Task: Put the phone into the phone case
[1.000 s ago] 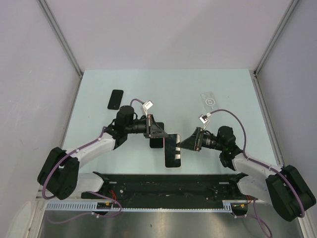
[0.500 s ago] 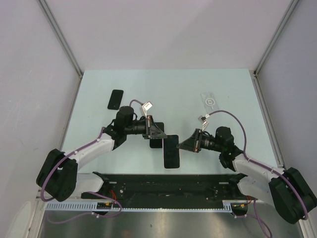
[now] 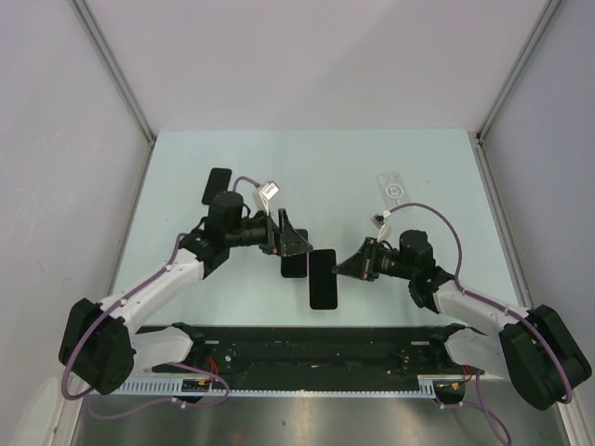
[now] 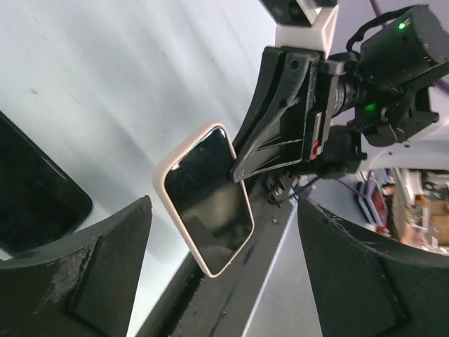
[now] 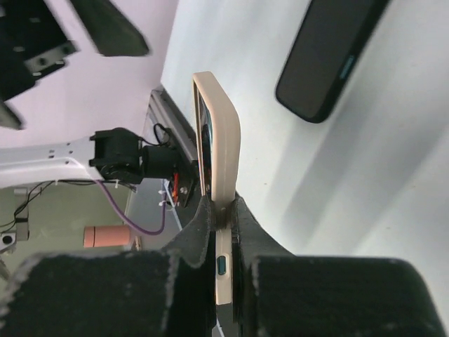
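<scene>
Right end effector (image 3: 338, 269) clenched on the phone (image 3: 323, 281) at its cream edge, edge-on in right wrist view, dark screen facing left wrist view, left end effector (image 3: 299, 243) released, spread wide just beside it, second dark phone (image 3: 294, 266) flat on worktop (image 3: 418, 158) beneath.

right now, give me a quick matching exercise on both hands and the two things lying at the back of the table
Things:
1 left hand
2 right hand
3 clear flat piece
4 black slab

States:
A shut on the cream-edged phone
B lying at the back right of the table
C open, holding nothing
D lying at the back left of the table

Pairs: 1-C, 2-A, 3-B, 4-D
</scene>
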Available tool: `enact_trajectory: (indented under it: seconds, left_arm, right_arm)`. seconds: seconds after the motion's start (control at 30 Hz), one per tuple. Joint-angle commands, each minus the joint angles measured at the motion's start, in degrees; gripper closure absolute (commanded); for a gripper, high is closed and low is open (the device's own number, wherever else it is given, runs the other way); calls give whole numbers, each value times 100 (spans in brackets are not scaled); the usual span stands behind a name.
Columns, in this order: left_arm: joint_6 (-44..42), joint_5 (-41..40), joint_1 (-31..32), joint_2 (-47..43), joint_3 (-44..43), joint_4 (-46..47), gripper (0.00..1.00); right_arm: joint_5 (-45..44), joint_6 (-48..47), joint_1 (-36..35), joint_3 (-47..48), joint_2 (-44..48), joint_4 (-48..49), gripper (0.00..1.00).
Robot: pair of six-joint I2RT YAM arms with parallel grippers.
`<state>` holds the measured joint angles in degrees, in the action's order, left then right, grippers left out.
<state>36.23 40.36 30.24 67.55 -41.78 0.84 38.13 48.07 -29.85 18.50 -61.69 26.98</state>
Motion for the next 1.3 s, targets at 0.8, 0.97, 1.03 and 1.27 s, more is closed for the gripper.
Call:
enact_trajectory:
  seconds: [0.8,0.97,1.03,1.27]
  left_arm:
    - [-1944,-2384,-194,-1183,-726,-2888,0]
    - [-1900,-2226,-308,-1104,-709,-2888,0]
    - [-1891,-2164,-326,-1121,-709,-2888,0]
    - [-1891,-2251,-326,-1262,-656,-2870,0]
  right_arm:
    - [-174,-1019,919,2535,-4122,-650,96]
    - [-464,-1221,1007,2781,-4149,-1080,99]
    - [-464,-1248,1060,2895,-4228,-1151,100]
    - [-499,-1107,1244,3010,-4501,-1046,100]
